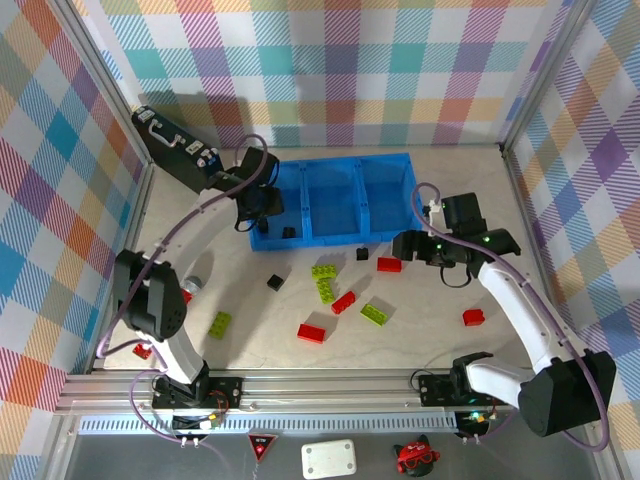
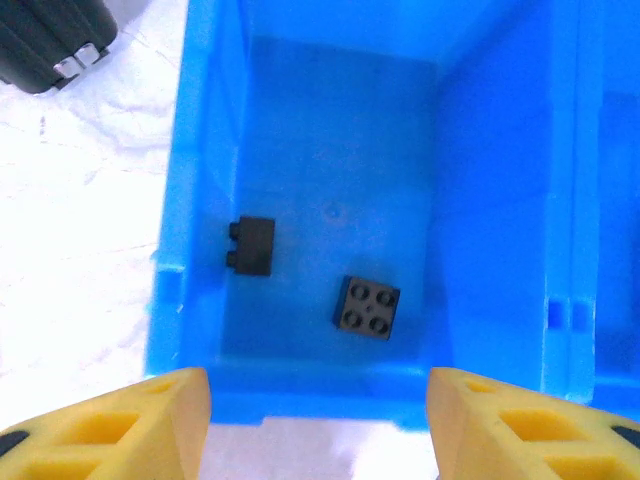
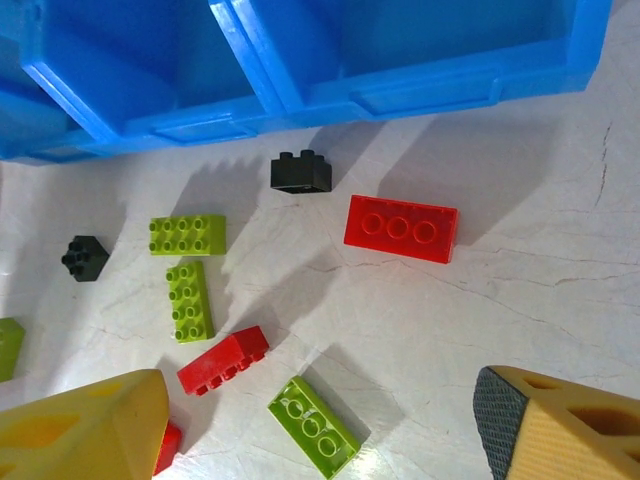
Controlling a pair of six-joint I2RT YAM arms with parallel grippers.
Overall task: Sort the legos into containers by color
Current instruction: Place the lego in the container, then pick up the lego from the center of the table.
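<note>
The blue container bin (image 1: 345, 162) stands at the back of the table. My left gripper (image 1: 262, 205) hangs open over its left compartment (image 2: 330, 150), where two black legos (image 2: 253, 246) (image 2: 367, 307) lie; nothing is between the yellow fingers (image 2: 150, 420). My right gripper (image 1: 405, 247) is open above the loose legos in front of the bin (image 3: 420, 90). Below it lie a red brick (image 3: 401, 228), a black one (image 3: 301, 172), two lime green ones (image 3: 187, 235) (image 3: 189, 300), a second red one (image 3: 223, 360) and a lime green one (image 3: 313, 426) upside down between its fingertips' line.
More legos are scattered on the table: black (image 1: 275, 283), red (image 1: 311, 333), lime green (image 1: 219, 324), red (image 1: 473, 317) at the right and red (image 1: 143, 350) by the left arm's base. A black briefcase (image 1: 175, 145) leans at the back left corner.
</note>
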